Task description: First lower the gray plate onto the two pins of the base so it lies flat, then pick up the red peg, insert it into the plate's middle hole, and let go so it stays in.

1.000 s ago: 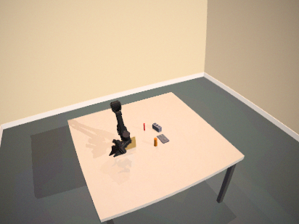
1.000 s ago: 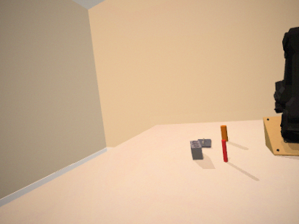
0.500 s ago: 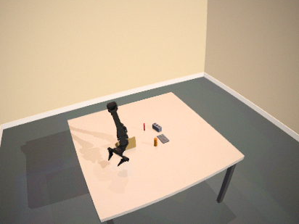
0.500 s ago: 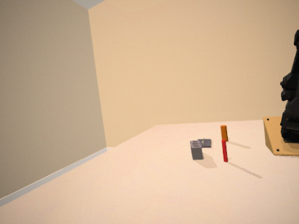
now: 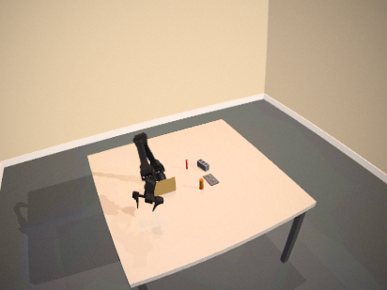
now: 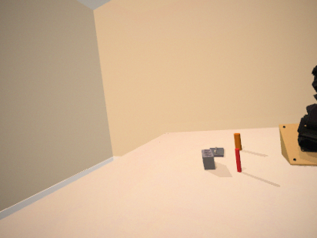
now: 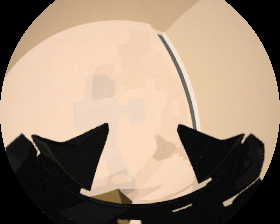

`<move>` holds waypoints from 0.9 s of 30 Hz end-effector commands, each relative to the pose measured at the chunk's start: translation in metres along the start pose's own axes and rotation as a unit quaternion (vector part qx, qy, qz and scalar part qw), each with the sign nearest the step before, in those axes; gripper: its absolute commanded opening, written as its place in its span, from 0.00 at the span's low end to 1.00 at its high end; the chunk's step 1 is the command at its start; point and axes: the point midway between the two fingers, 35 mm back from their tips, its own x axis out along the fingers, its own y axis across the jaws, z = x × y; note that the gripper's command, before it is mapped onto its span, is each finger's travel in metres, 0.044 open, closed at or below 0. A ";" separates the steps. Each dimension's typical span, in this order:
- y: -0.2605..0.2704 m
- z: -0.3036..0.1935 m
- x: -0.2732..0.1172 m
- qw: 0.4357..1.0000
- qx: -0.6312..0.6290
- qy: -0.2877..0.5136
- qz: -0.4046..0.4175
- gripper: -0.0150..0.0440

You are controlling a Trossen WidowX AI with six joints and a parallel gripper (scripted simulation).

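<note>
The red peg stands upright on the table. Beside it is a taller gray block with dark openings in its top. A flat gray slab lies close to that block, apart from the peg, with small light pin-like bits on it. These look like the plate and the base, but the frames are too small to be sure which is which. My gripper is open and empty, away from all of them on the far side of the arm's mount. It is outside the exterior view.
An orange cylinder stands upright near the flat slab. A tan mounting board is at the arm's base. The table has its edge beyond the gripper.
</note>
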 end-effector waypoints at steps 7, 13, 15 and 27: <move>-0.041 -0.052 -0.063 0.927 -0.275 0.139 0.213 1.00; -0.041 -0.052 -0.063 0.927 -0.275 0.139 0.213 1.00; -0.041 -0.052 -0.063 0.927 -0.275 0.139 0.213 1.00; 0.016 -0.030 -0.125 0.942 -0.262 0.094 0.185 1.00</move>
